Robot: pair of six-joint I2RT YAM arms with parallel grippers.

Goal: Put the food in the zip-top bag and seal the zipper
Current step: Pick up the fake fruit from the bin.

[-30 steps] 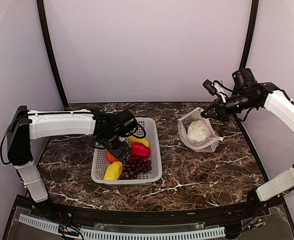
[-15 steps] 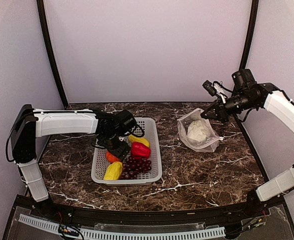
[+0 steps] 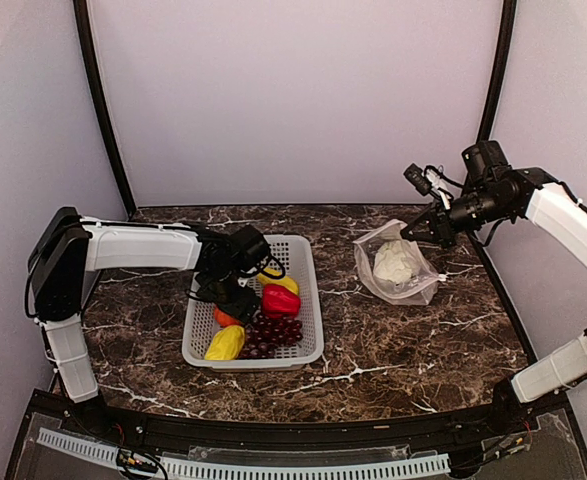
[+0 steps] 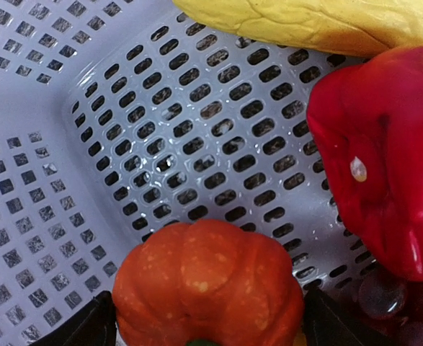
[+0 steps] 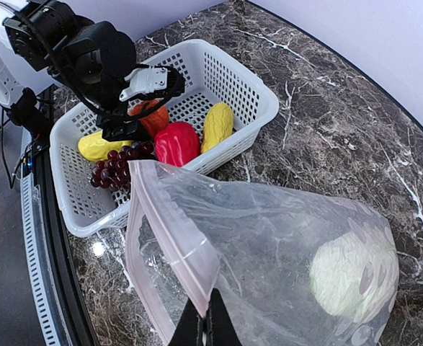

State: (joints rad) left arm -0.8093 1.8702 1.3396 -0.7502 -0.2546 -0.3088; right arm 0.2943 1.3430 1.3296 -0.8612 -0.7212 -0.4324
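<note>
In the perforated basket (image 3: 309, 290) lie an orange tomato (image 4: 207, 285), a red pepper (image 4: 384, 166), two yellow pieces (image 3: 225, 343) (image 3: 281, 283) and a dark red grape bunch (image 3: 271, 333). My left gripper (image 3: 231, 300) reaches down into the basket; its dark fingertips (image 4: 88, 328) are at both sides of the tomato, which rests on the basket floor. The clear zip-top bag (image 5: 283, 231) lies on the table at the right with the cauliflower (image 5: 352, 270) inside. My right gripper (image 5: 210, 317) is shut on the pinkish zipper (image 5: 171, 231) and holds the bag's mouth raised, facing the basket.
The basket's walls (image 4: 197, 130) close in around my left fingers. A dark marble table (image 3: 393, 350) carries everything. Black frame posts (image 3: 103, 110) and pale walls enclose the back and sides.
My left gripper has sunk a little into the basket and its jaws have narrowed toward the tomato. The right arm and bag have not moved.
</note>
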